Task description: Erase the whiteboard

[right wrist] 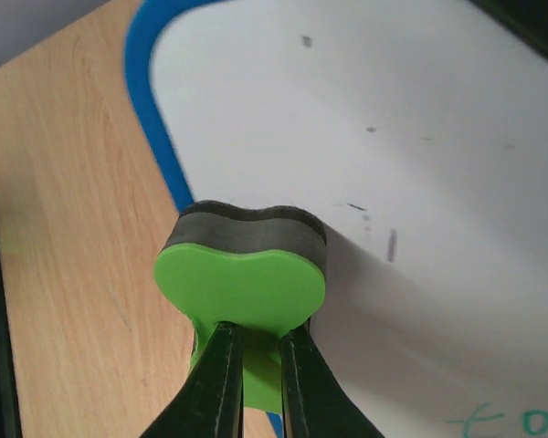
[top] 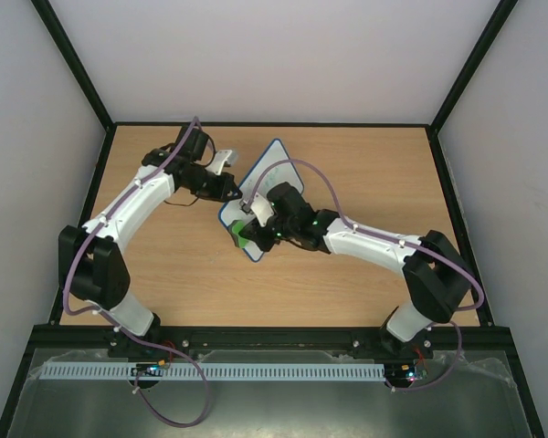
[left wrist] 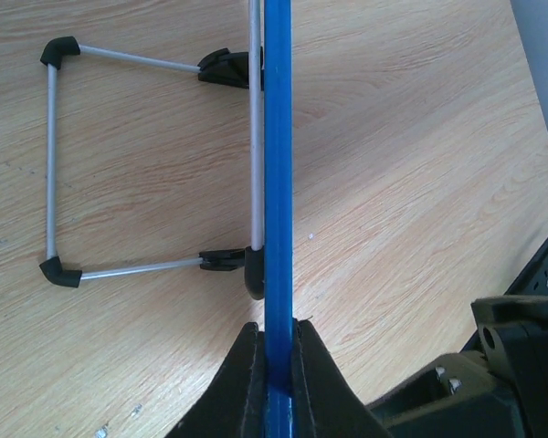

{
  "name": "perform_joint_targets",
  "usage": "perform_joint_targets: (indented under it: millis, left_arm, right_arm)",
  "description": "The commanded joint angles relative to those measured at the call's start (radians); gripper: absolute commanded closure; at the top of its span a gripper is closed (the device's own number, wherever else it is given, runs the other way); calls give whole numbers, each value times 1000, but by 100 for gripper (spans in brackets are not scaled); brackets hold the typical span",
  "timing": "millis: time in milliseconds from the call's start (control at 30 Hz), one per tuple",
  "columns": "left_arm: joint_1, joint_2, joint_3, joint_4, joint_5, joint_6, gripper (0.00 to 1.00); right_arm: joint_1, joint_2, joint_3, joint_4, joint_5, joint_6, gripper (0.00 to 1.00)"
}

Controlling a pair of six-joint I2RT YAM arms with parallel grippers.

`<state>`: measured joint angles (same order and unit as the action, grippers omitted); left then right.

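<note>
Green handwriting [right wrist: 507, 422] is cut off at the frame bottom. Left jaws clench the rim of the blue-framed white rectangular whiteboard [top: 274, 172]; right jaws grasp a green eraser block [right wrist: 242, 285] against its face.

Blue-framed whiteboard [top: 276, 157], mid-table.
It is held up by the left jaws, seemingly tilted, a wire stand [left wrist: 51, 164] with black corners on its back. Its white face is mostly clean, bearing a few dark specks and faint green writing [right wrist: 507, 422].
</note>
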<state>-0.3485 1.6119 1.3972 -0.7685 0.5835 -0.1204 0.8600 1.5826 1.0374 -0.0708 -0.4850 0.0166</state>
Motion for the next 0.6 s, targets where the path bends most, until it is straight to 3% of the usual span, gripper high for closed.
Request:
perform_joint_targets:
  millis: [0,167,367,567]
  left_arm:
    - [-44,49,-3,-55,67,-47,97]
    - [-46,52,-4,-55,68,-45,97]
    - [-46,56,-4,-57,70,-40,97]
    - [-46,53,-8,-57,72,-34,97]
  right_arm:
    - [-84,58,32,12,130,39,98]
    - [-185,100,105,17,106,50,98]
    - [-208,91,138,59,171,-64,98]
    - [-265,131,219,61,176,-58,98]
